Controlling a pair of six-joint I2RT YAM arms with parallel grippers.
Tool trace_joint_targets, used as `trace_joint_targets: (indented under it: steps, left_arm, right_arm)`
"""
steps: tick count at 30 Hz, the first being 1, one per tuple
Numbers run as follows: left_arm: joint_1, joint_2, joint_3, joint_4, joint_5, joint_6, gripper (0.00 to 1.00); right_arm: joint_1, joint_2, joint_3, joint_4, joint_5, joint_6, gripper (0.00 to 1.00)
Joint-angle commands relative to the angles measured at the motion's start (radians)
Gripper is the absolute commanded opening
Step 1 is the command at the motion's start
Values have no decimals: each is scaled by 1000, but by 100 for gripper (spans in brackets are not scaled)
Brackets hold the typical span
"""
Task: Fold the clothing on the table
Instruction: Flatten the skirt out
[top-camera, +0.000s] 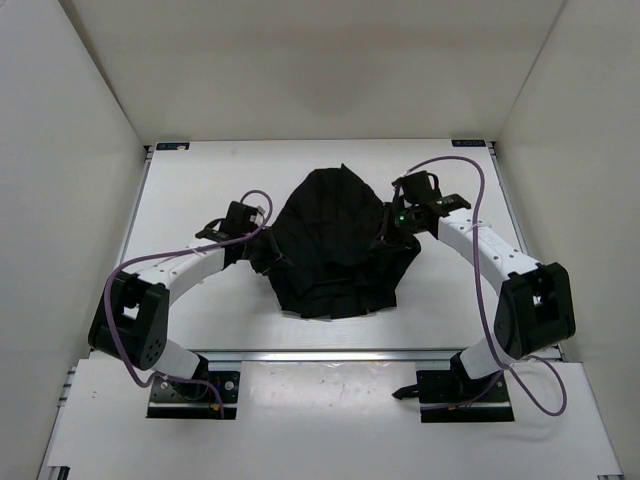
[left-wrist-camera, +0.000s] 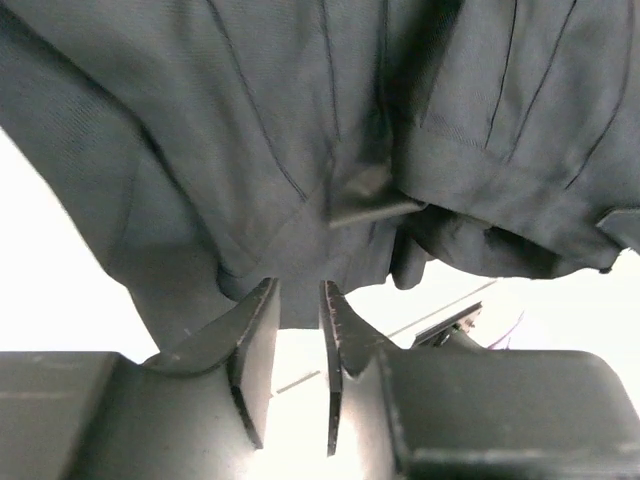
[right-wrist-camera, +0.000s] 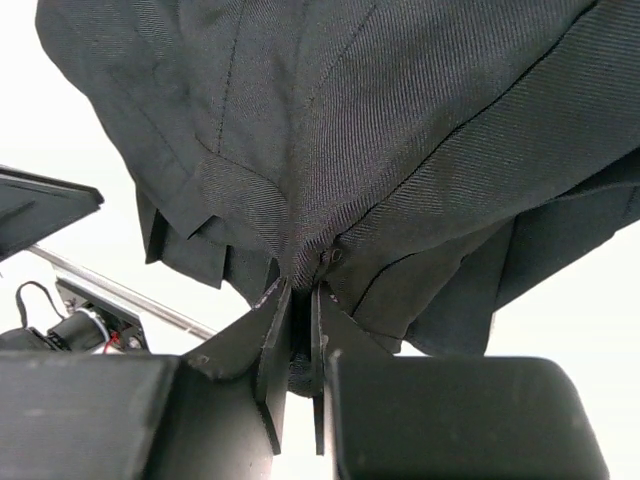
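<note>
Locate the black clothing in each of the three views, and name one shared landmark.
Top external: the clothing lies bunched at mid-frame.
Left wrist: the clothing fills the upper frame.
Right wrist: the clothing fills the upper frame, gathering toward bottom centre.
Shared landmark: the table, white behind it.

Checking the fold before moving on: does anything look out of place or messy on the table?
Yes. The clothing sits bunched and lopsided on the table, not flat. The right gripper has its jaws pinching the fabric; the left gripper has its jaws apart, holding nothing.
</note>
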Motion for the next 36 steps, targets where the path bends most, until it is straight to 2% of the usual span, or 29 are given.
trace_joint_targets:
  steps: [1, 4, 8, 11, 14, 19, 21, 25, 27, 29, 32, 36]
  left_arm:
    - [-71, -58, -3, -15, -21, -22, 34]
    - [-135, -53, 4, -23, -77, -36, 39]
    - [-158, -18, 1, -37, -112, -33, 46]
    - [-171, -10, -10, -37, -140, -35, 49]
    - [-152, -24, -24, -25, -130, -33, 49]
    - [-105, -84, -13, -29, -120, -41, 49]
    - [-98, -111, 3, -55, -140, -36, 50]
    - [-74, -161, 11, -71, -143, -33, 50]
    - [-72, -168, 7, -71, -141, -41, 50]
    - [-95, -156, -2, -65, -127, -47, 50]
    - [-150, -124, -4, -43, -147, -68, 51]
    - [-212, -47, -10, -20, -178, -78, 54]
  right_arm:
    - [-24, -85, -11, 56, -27, 14, 0]
    - [-30, -77, 7, 39, -16, 2, 0]
    - [-27, -101, 17, 39, 0, 11, 0]
    - [-58, -153, -11, 90, -34, 54, 0]
    - [-67, -196, -12, 204, -161, 94, 0]
    - [-6, -175, 194, 295, -221, 77, 0]
    - [4, -204, 218, 356, -209, 94, 1]
    - [-80, -332, 80, 449, -131, 163, 0]
    - [-143, -409, -24, 383, -96, 204, 0]
    - [-229, -422, -77, 302, -143, 192, 0]
    - [-239, -444, -141, 208, -119, 138, 0]
    - [-225, -477, -235, 171, -71, 103, 0]
